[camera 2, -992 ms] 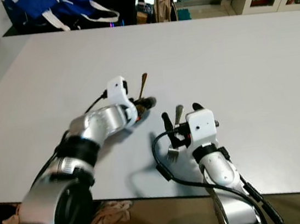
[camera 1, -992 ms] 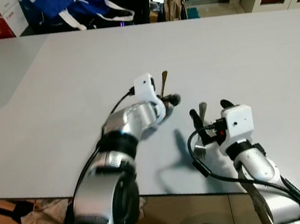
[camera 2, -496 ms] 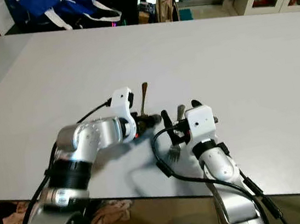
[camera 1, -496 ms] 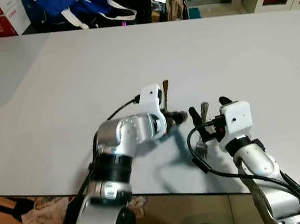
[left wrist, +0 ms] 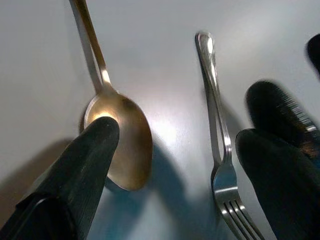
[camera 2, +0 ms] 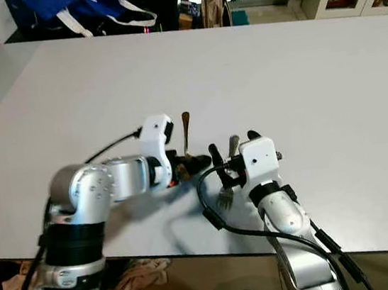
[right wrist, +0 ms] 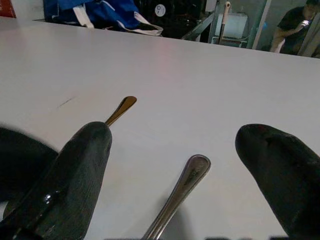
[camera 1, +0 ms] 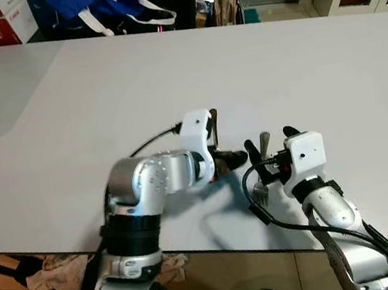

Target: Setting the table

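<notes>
Since 1.0 s ago my left elbow swung outward | left gripper [left wrist: 175, 145] spread over gold metal spoon [left wrist: 120, 135] | right gripper [right wrist: 185, 175] spread astride silver steel fork [left wrist: 220, 155] | both flat on white table [camera 1: 101, 93], side by side

The spoon [left wrist: 120, 137] is glossy gold-toned metal; the fork [left wrist: 220, 145] is polished silvery metal. The table [camera 1: 101, 93] looks smooth, matt and pale. The black fingers [left wrist: 75, 175] have a dull, finely ridged surface.

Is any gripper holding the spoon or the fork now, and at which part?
Nothing is held. The spoon and fork lie flat on the table; both grippers' fingers are spread open.
</notes>
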Robot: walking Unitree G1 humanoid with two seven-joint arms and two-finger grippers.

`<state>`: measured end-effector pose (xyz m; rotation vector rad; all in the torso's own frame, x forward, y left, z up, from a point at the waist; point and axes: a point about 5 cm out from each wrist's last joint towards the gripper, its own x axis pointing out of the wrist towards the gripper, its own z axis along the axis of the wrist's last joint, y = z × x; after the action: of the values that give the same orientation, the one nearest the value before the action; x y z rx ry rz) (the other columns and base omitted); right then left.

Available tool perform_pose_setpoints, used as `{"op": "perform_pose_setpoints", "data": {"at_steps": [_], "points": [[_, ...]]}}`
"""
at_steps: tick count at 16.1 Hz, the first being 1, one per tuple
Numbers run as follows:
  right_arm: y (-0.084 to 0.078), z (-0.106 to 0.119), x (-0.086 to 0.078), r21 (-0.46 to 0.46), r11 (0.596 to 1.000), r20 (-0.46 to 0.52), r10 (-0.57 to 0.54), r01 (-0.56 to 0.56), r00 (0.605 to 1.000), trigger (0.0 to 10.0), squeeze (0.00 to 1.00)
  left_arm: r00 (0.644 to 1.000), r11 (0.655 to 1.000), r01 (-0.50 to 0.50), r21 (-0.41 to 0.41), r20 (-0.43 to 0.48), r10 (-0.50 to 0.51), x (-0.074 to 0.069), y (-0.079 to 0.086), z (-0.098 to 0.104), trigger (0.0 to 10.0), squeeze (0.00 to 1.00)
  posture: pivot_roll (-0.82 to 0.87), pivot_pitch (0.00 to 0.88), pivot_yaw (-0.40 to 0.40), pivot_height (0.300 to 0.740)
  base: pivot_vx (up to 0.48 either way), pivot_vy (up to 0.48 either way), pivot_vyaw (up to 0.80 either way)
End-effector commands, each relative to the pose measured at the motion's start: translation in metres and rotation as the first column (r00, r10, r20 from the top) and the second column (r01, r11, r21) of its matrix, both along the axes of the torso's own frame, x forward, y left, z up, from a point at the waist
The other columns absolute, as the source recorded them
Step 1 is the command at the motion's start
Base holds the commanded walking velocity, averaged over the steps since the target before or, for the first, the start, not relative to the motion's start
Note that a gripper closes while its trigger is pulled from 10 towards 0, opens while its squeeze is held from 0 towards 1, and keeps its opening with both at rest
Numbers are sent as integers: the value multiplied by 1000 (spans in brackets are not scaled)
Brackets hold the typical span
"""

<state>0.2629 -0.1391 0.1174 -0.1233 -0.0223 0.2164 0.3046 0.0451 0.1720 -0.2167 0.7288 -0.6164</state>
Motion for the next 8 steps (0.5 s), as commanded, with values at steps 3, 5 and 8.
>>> {"op": "perform_pose_setpoints", "data": {"at_steps": [3, 5, 8], "points": [[-1, -2, 3, -2, 1000, -11, 0, 0, 1000, 10000, 0, 967, 993, 32, -115, 255, -1, 12, -2, 49, 10000, 0, -34, 80, 53, 740, 0, 0, 0], [0, -2, 4, -2, 1000, -10, 4, -4, 1000, 10000, 0, 952, 985, 17, -173, 303, 37, 22, -6, 55, 10000, 0, -39, 77, 46, 740, 0, 0, 0], [1, 0, 5, -5, 1000, -5, 11, -11, 1000, 10000, 0, 979, 961, 52, -270, 206, 5, 16, -30, 43, 10000, 0, -55, 75, 44, 740, 0, 0, 0]]}}
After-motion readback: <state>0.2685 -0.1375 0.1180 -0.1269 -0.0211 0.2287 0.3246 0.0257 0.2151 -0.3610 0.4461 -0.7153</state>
